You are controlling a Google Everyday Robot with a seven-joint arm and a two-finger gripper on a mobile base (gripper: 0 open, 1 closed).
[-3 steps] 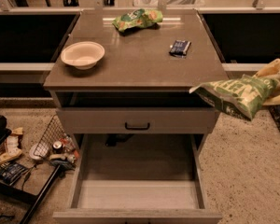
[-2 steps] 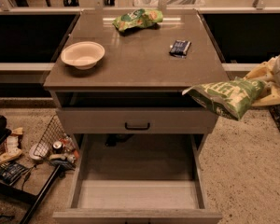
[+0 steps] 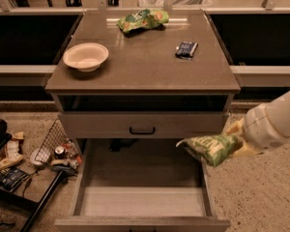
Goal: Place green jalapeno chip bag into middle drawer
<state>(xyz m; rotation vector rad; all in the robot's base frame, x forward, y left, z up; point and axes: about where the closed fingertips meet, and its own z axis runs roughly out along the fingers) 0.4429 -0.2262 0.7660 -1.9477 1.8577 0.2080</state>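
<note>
Lowered and shifted left, gripper (image 3: 238,140), fingers clamped on chip bag (image 3: 210,149), overhangs drawer (image 3: 142,200) right wall; release likely next.

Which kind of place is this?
Likely a robot test lab: a drawer cabinet, floor clutter beside a wire basket, and the gripper holding the green jalapeno chip bag by the open middle drawer's right side.

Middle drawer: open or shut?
Open: the middle drawer is pulled out, floor showing. The claw, at its right wall, holds the green jalapeno chip bag.
</note>
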